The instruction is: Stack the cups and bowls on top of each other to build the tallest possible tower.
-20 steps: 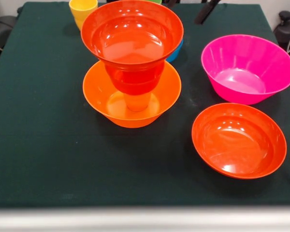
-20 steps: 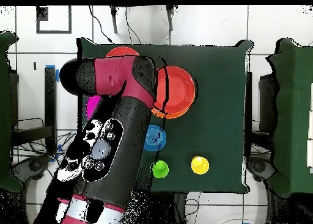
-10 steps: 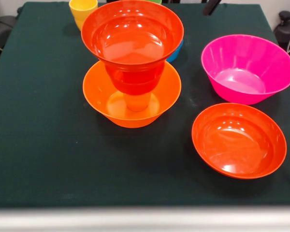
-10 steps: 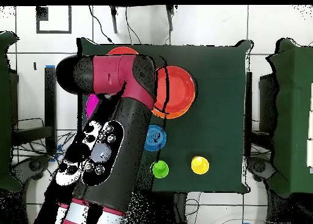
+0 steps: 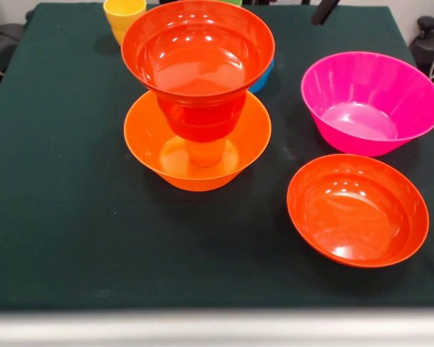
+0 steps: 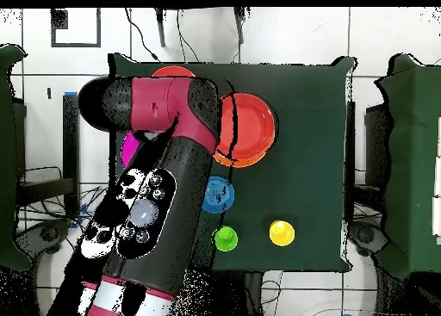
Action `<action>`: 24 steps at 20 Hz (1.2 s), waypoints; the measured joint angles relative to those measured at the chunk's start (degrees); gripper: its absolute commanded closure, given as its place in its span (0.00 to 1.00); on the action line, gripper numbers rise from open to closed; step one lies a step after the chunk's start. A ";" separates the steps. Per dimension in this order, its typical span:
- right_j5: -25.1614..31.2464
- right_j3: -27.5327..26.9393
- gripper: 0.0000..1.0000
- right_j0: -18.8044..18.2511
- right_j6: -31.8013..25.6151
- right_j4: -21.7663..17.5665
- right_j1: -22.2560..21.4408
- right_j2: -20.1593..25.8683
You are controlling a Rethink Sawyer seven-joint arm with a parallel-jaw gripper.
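Observation:
The tower stands left of centre: a large orange bowl (image 5: pixel 152 148) holds an orange cup (image 5: pixel 207 152), then a small red-orange bowl (image 5: pixel 201 117), with a wide red-orange bowl (image 5: pixel 197 50) on top. From above, that top bowl (image 6: pixel 248 125) covers most of the stack. A second wide red-orange bowl (image 5: pixel 357 210) lies front right, and the magenta bowl (image 5: pixel 370 101) sits behind it. The blue bowl (image 6: pixel 217 195), green cup (image 6: pixel 226 238) and yellow cup (image 6: pixel 282 233) stand apart. Only a dark tip of the gripper (image 5: pixel 324 10) shows at the top edge, above the magenta bowl and touching nothing.
The dark green cloth table (image 5: pixel 72 217) ends at a pale front edge (image 5: pixel 217 325). In the overhead view the red and black arm (image 6: pixel 155 201) covers the table's left side, leaving only slivers of the magenta bowl (image 6: pixel 130 147) and a red-orange bowl (image 6: pixel 172 71).
The dark gripper tip at the top edge of the front view has drifted right and upward. The arm has shifted slightly left in the overhead view. The bowls and cups have not moved.

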 measured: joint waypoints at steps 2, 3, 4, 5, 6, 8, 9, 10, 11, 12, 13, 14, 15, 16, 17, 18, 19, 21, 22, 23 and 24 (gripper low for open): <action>0.00 0.00 0.00 0.04 0.11 0.27 0.21 0.01; 0.00 0.00 0.00 0.11 0.33 0.55 0.39 0.01; 0.00 0.01 0.00 0.14 0.45 0.68 0.45 0.01; 0.00 0.00 0.00 0.18 0.56 0.78 0.47 0.00; 0.00 0.00 0.00 0.22 0.67 0.89 0.49 0.00; 0.00 0.00 0.00 0.41 1.08 1.23 0.53 0.01; 0.00 0.00 0.00 0.62 1.41 1.56 0.55 0.00; 0.00 0.00 0.00 0.72 1.53 1.69 0.56 0.00; 0.00 0.00 0.00 0.86 1.67 1.82 0.56 0.00; 0.00 -0.01 0.00 1.01 1.81 1.96 0.56 0.00; 0.00 0.00 0.00 1.15 1.96 2.04 0.58 0.00; 0.00 0.00 0.00 1.20 2.01 2.05 0.58 0.01; 0.00 0.00 0.00 1.31 2.14 2.10 0.58 0.00; 0.00 0.00 0.00 1.48 2.32 2.13 0.59 0.00; 0.00 0.00 0.00 1.67 2.56 2.13 0.59 0.00; 0.00 0.00 0.00 1.82 2.77 2.13 0.59 0.00; 0.00 0.00 0.00 1.89 2.88 2.13 0.59 0.00; 0.00 0.00 0.00 2.04 3.23 2.13 0.59 0.00; 0.00 0.00 0.00 2.07 3.38 2.13 0.59 0.01; 0.00 0.00 0.00 2.09 3.50 2.13 0.59 0.00; 0.00 0.00 0.00 2.08 3.74 2.13 0.61 0.00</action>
